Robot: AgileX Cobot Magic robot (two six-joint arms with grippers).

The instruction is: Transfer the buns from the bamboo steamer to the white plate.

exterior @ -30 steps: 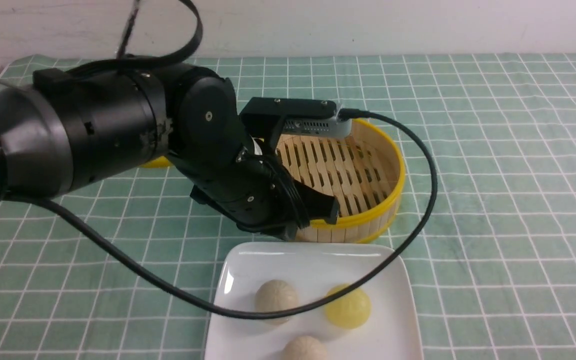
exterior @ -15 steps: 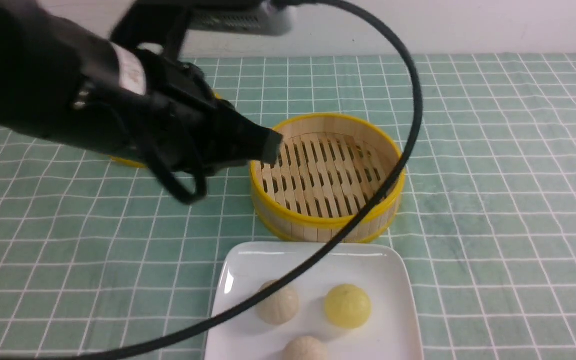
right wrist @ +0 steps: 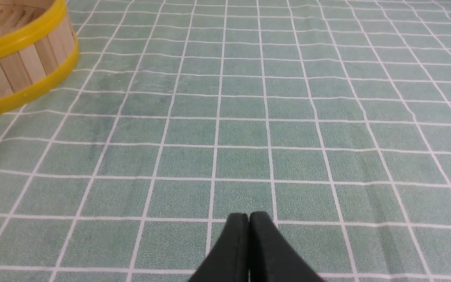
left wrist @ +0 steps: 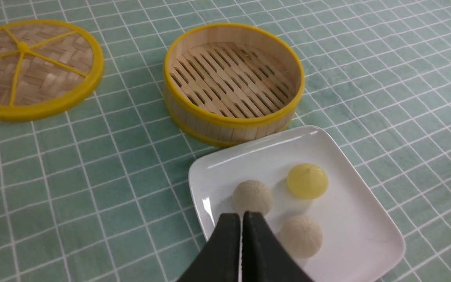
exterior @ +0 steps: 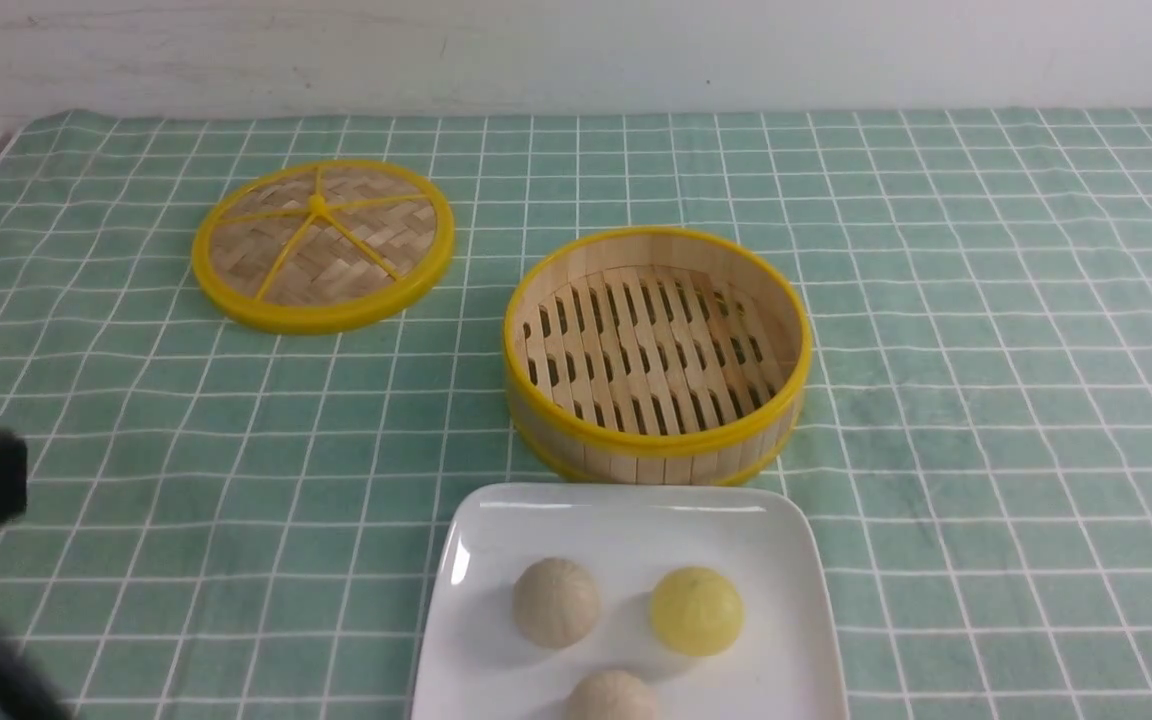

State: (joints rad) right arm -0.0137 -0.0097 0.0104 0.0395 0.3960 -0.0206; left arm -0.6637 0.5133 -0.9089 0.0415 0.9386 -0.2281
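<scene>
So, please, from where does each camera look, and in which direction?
Front view: between the two arms, facing forward to the steamer and white plate; a dark part of the left arm shows.
Left wrist view: on the left wrist, facing down past its shut claw to both.
Right wrist view: on the right wrist, over its shut claw to the checked cloth.
All share the steamer.

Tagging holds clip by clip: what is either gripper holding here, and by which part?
Nothing is held; the left gripper and right gripper are both shut with nothing between their fingertips.
</scene>
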